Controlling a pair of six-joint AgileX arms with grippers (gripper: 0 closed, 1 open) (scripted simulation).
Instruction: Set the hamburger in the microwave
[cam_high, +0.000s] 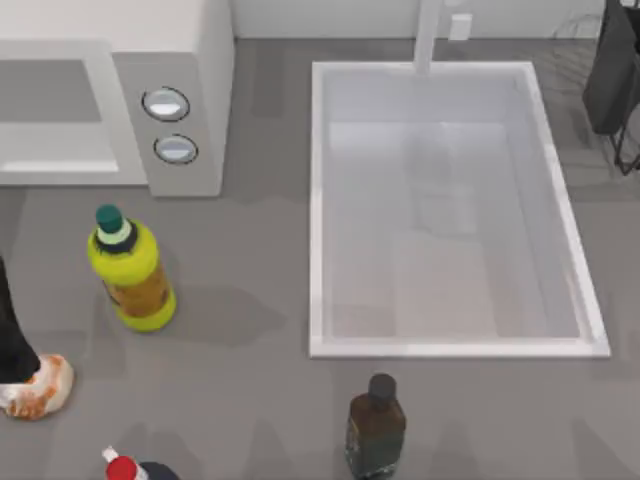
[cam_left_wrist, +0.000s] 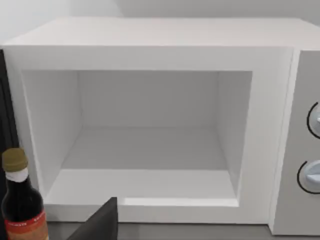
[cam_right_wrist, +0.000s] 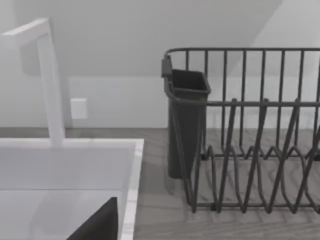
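Hamburger (cam_high: 38, 388) sits on the grey counter (cam_high: 250, 350) at the far left edge of the top view, in front of the microwave and left of the yellow bottle. A dark part of my left arm comes in from the left border and overlaps the bun's upper left side; whether the left end effector (cam_high: 14, 362) has hold of it, or how far its fingers are parted, I cannot tell.

Behind it, at the back left, stands the microwave (cam_high: 185, 95). In the left wrist view its door is open and the white cavity (cam_left_wrist: 145, 130) is bare, with two round dials on the panel beside it.

Yellow bottle (cam_high: 132, 270) with a green cap stands in front of the dial panel. A red-capped bottle (cam_high: 125, 468) is at the front edge, and a dark brown bottle (cam_high: 376, 428) stands just in front of the sink.

White sink basin (cam_high: 318, 200) fills the middle and right of the counter, with a dark wire dish rack (cam_right_wrist: 250, 150) at the back right. Of the right end effector, open or closed cannot be told.
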